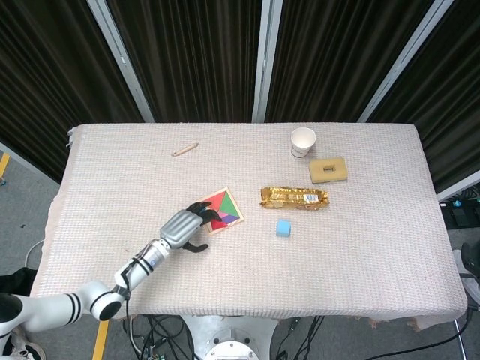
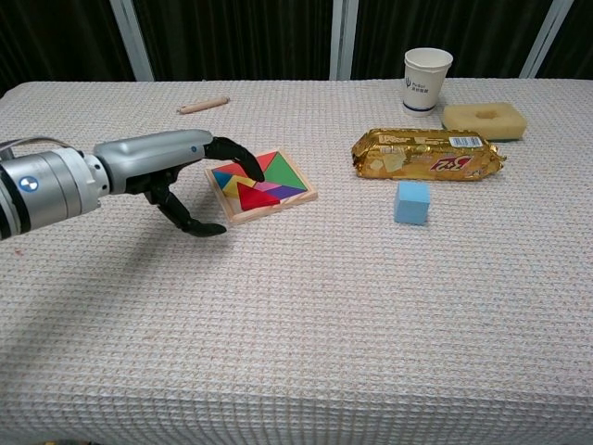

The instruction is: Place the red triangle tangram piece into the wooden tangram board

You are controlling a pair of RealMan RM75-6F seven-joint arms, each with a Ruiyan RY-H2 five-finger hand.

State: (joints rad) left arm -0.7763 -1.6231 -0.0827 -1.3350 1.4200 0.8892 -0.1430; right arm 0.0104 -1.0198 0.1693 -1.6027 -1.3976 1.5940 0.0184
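**Red triangle not yet seated; left hand empty beside board**

Your left hand (image 2: 176,171) hangs just left of the wooden tangram board (image 2: 262,187), fingers spread and curved, holding nothing. Its dark fingertips reach over the board's left edge; whether they touch it cannot be told from either view. The right hand shows in neither camera.

The red triangle tangram piece (image 2: 250,196) lies inside the board's frame, near its front edge, askew among the other coloured pieces, with a gap beside it, as far as the chest view shows. Judgement: the placing step is not done, and what remains is to push the triangle into its gap.

Next move: push the triangle into its gap with the fingers, taking care that the thumb hanging low by the front-left corner does not catch the frame and shift the board on the woven cloth.

Around the board: gold snack packet (image 2: 428,153) and blue cube (image 2: 412,202) to the right, well apart. Paper cup (image 2: 427,80) and yellow sponge (image 2: 484,118) stand farther back. A wooden stick (image 2: 203,104) lies behind the hand. None blocks a retreat leftward.
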